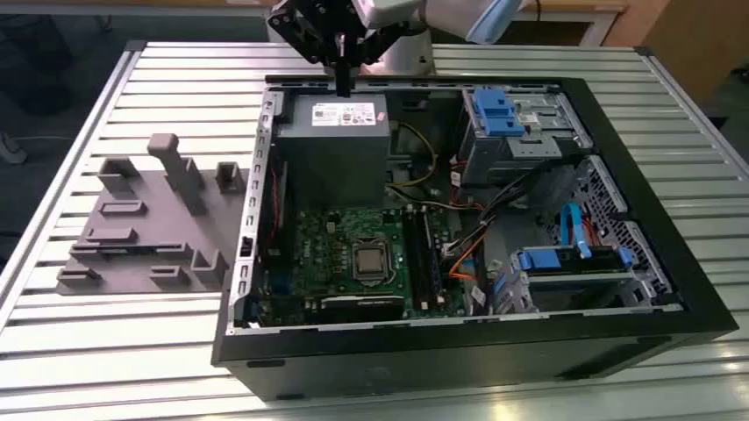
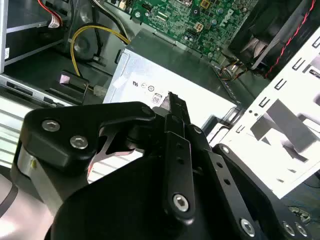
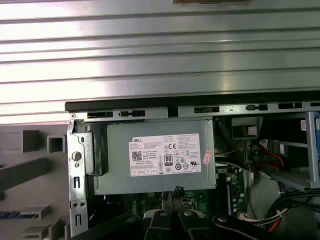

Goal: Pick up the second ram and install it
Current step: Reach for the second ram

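Observation:
My gripper (image 1: 343,88) hangs over the back edge of the open computer case, just above the grey power supply (image 1: 333,145). In both wrist views its fingers (image 2: 171,98) (image 3: 176,191) are pressed together, shut, with nothing seen between them. On the exterior view's left, a dark narrow strip (image 3: 17,214) lies in a slot of the grey fixture tray (image 1: 140,219). It looks like the second ram, though I cannot be sure. The long black memory slots (image 1: 417,254) run beside the processor socket on the green motherboard (image 1: 339,254).
The black case (image 1: 468,351) lies on its side on a slatted metal table (image 1: 70,351). Blue drive brackets (image 1: 497,110) and loose cables (image 1: 515,189) crowd the exterior view's right half of the case. A yellow cable (image 2: 95,31) runs beside the power supply.

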`<state>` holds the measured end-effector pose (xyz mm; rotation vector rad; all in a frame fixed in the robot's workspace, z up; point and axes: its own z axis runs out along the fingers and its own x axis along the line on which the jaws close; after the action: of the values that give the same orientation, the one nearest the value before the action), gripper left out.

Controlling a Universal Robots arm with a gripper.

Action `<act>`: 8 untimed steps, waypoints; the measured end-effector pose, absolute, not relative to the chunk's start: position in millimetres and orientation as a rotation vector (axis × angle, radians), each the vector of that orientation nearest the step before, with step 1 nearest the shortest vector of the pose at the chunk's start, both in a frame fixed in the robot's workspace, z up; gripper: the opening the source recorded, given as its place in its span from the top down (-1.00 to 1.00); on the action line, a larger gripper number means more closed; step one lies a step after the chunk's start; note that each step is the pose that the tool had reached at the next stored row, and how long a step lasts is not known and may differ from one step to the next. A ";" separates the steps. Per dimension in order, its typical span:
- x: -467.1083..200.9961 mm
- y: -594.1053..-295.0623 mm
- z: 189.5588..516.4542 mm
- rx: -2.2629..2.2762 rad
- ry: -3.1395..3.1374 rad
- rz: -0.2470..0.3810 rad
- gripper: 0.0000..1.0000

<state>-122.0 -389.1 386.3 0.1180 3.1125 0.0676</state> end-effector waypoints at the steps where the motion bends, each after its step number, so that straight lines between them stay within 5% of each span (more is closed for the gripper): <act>1: -122.0 -389.1 386.3 0.118 3.113 0.068 0.79; 8: -123.1 -389.1 386.2 0.118 3.112 0.068 0.79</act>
<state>-123.1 -389.1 386.2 0.1181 3.1125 0.0676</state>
